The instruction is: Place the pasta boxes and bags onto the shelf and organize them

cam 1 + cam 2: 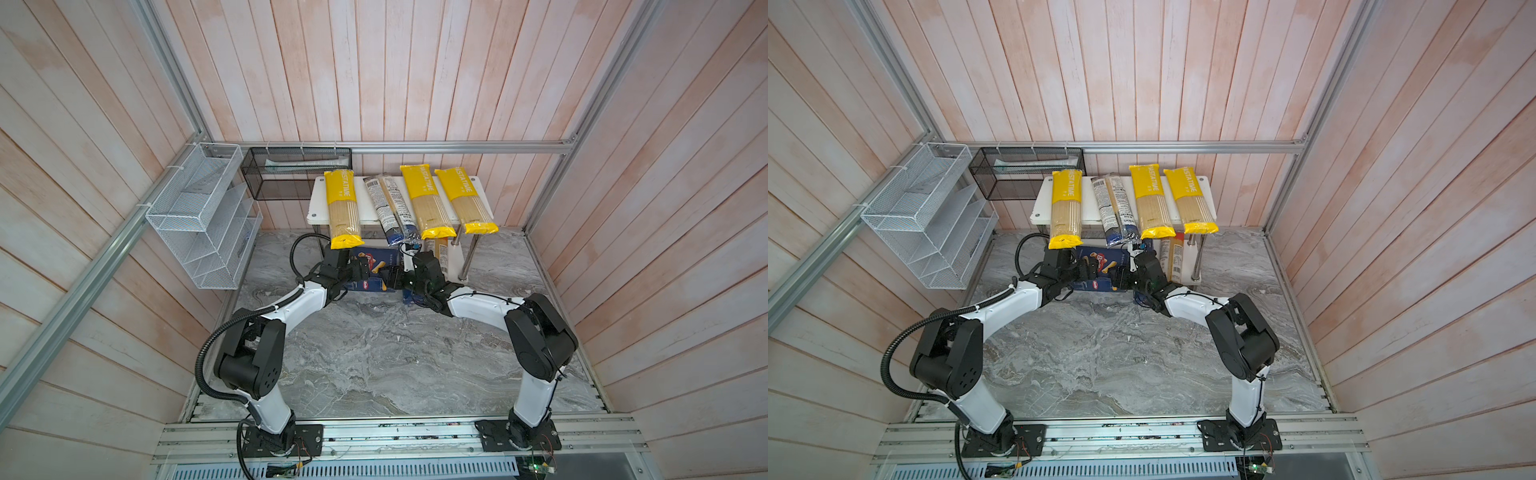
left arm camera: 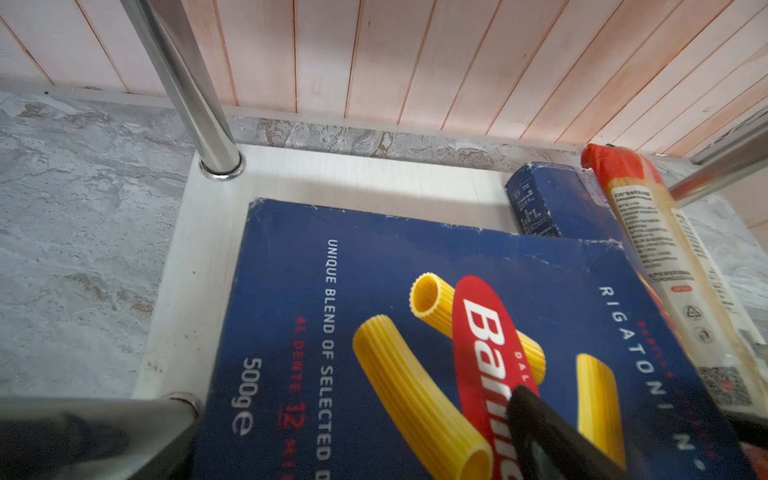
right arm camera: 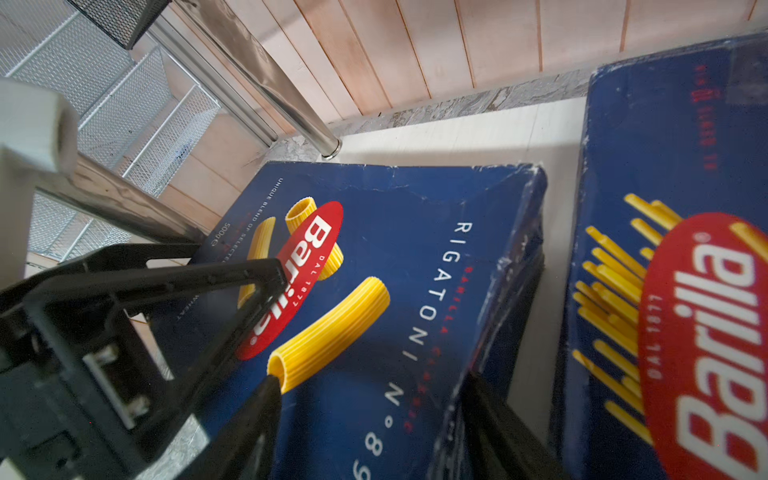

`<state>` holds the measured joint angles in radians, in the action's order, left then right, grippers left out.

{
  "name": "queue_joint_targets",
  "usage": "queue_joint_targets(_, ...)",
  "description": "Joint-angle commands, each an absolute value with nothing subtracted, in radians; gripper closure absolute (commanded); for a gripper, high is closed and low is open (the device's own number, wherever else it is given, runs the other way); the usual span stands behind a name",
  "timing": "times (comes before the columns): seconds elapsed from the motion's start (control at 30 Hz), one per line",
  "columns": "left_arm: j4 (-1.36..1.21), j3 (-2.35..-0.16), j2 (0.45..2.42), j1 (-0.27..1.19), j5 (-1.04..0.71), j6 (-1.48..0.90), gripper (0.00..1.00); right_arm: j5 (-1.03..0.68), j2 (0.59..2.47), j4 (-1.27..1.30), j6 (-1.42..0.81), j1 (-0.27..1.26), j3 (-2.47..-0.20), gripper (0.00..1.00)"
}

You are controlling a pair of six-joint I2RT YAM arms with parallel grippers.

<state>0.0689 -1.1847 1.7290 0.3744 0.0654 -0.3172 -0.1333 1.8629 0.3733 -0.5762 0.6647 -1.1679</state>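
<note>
The rigatoni box (image 2: pixel 374 316) lies flat on the lower board of the shelf (image 2: pixel 195 257), by its left edge, with the spaghetti box (image 3: pixel 648 174) beside it. My left fingers (image 2: pixel 540 432) are spread open over its face. My right fingers (image 3: pixel 259 409) straddle its side, and I cannot tell whether they are gripping it.

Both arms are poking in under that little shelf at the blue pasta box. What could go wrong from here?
1. The yellow bag juts over the front edge of the top board, right above the left gripper; a careless lift could knock it off.
2. The wide blue box lies askew near the narrow blue box; pushing it further might shove that box and the red-ended bag out of line.
</note>
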Motion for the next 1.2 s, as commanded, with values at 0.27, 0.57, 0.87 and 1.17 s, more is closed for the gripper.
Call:
queue_joint_targets(0.27,0.114,-1.212,1.688,0.413,0.143,-0.31,0.0,-0.118,1.759,0.442,-0.535,0.69,-1.14,0.31)
queue_joint_targets(0.57,0.163,-1.184,1.654,0.411,0.236,-0.305,0.0,-0.101,1.687,0.421,-0.527,0.689,-1.078,0.31)
queue_joint_targets(0.87,0.16,-1.126,1.576,0.404,0.27,-0.302,0.0,-0.157,1.617,0.41,-0.494,0.738,-1.009,0.32)
queue_joint_targets(1.17,0.172,-1.02,1.438,0.393,0.249,-0.35,0.0,-0.144,1.545,0.385,-0.456,0.85,-0.921,0.32)
